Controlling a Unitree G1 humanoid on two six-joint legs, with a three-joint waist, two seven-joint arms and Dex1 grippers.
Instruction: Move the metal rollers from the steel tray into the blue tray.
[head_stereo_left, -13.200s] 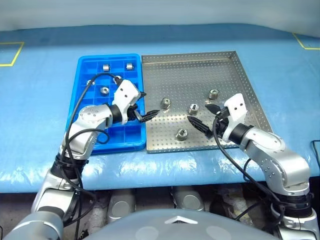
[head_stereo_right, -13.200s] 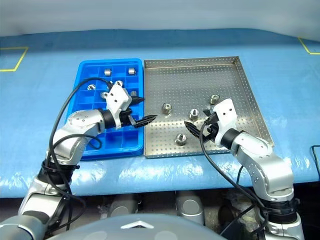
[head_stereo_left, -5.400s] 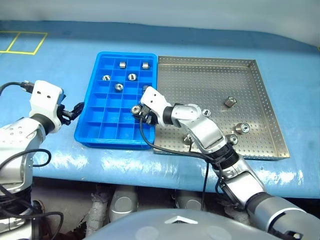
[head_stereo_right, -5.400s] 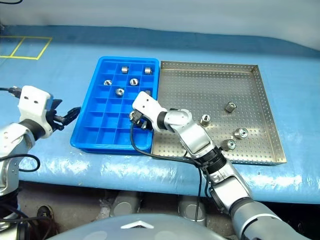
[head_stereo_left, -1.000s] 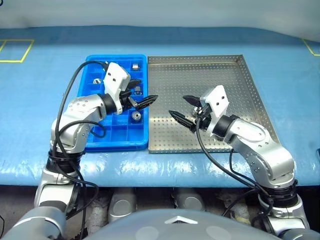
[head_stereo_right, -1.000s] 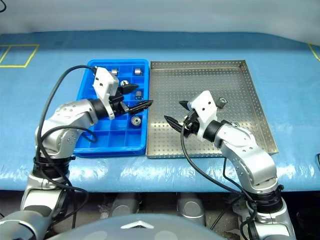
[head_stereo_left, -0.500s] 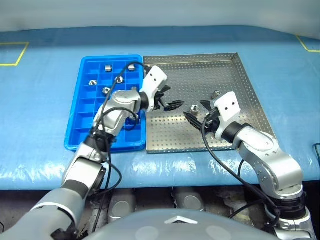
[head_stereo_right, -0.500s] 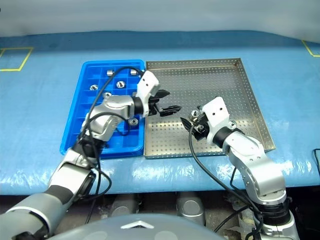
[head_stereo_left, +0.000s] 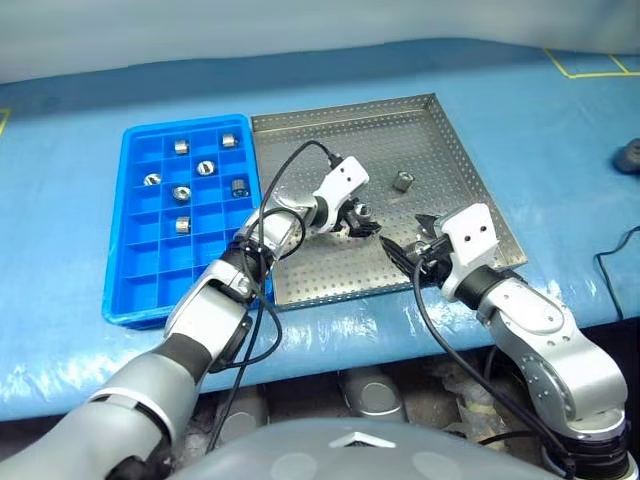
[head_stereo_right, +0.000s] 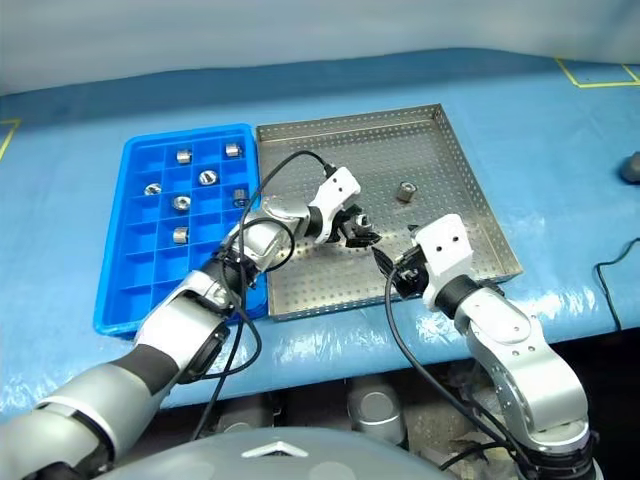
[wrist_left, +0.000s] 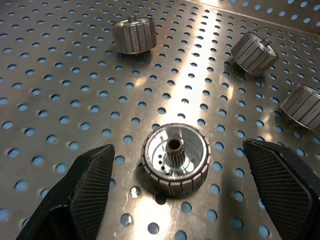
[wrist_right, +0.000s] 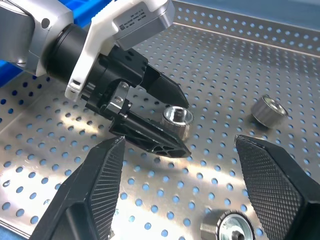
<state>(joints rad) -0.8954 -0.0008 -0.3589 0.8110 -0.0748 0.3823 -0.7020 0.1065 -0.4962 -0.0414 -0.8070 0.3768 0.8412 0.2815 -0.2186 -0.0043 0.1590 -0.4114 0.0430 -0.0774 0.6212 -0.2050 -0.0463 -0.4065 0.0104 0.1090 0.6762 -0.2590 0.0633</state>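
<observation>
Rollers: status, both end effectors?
Left end effector open, straddling upright roller on steel tray. Right end effector open, empty. Nothing blocking.

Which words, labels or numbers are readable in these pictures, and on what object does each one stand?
White printed label with a code square on the left gripper's white housing, seen in the right wrist view: too small to read.
The metal rollers, the steel tray and the blue tray: no text visible.
</observation>
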